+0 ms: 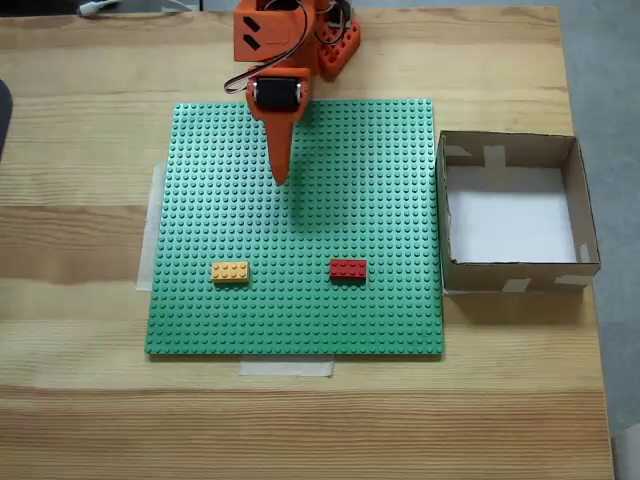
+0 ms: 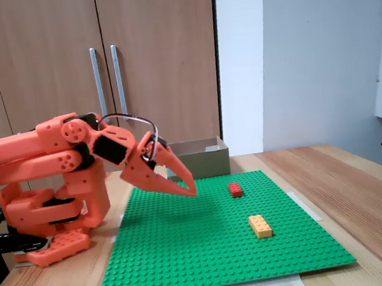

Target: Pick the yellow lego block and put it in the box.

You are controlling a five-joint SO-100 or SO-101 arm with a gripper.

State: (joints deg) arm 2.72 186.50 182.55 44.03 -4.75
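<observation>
The yellow lego block lies flat on the green studded baseplate, toward its front left in the top-down fixed view. The box, brown cardboard with a white bottom, stands empty off the plate's right edge in that view. My orange gripper hovers above the plate's rear middle, its fingers together with nothing between them, well short of the yellow block.
A red brick sits on the plate to the right of the yellow one in the top-down fixed view. The arm's base stands behind the plate. Pale tape fixes the plate to the wooden table.
</observation>
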